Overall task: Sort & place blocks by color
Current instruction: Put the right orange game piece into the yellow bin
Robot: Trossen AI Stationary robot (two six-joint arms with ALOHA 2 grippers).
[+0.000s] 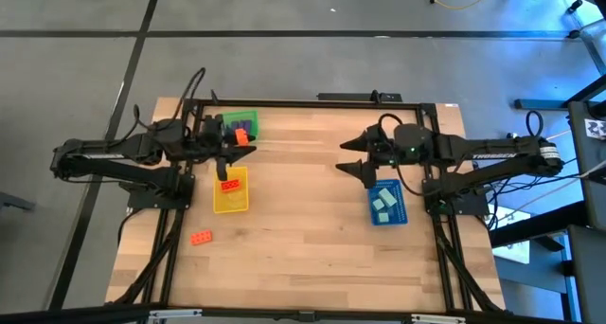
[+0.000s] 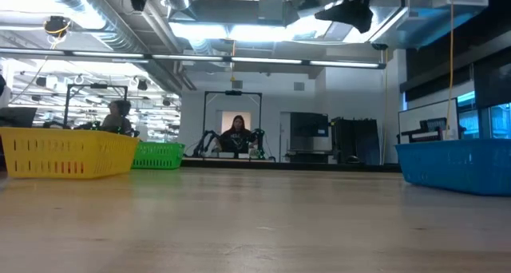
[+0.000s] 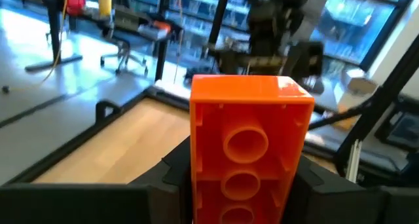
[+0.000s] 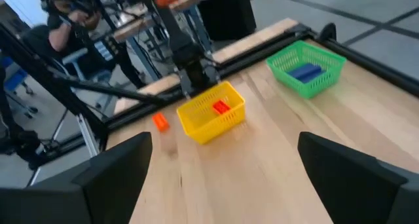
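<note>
My left gripper [image 1: 242, 140] hangs over the table's left side, beside the green tray [image 1: 241, 118], shut on an orange-red block [image 3: 249, 145]. The green tray [image 4: 306, 68] holds purple blocks [image 4: 304, 72]. The yellow tray [image 1: 231, 191] holds another orange-red block [image 1: 229, 185], also visible in the right wrist view [image 4: 221, 107]. A third orange-red block [image 1: 201, 237] lies flat on the table near the left edge. The blue tray [image 1: 386, 203] holds light teal blocks [image 1: 384, 203]. My right gripper [image 1: 346, 155] stands open above the table, just beyond the blue tray, with nothing between its fingers. My left gripper pinches the orange-red block by its two opposite side walls [image 3: 196, 178] between its two fingers [image 3: 167, 181]. The fingers reach out level toward the table's right. The block sticks up above the fingers, its hollow underside toward the wrist camera, lifted clear of table and trays.
The table's middle is bare wood between the two arms. A dark frame rail [image 1: 312, 103] runs along the far edge and down both sides. In the low view the yellow tray [image 2: 68, 152], green tray [image 2: 158, 154] and blue tray [image 2: 455, 165] stand on the tabletop; people sit in the room behind.
</note>
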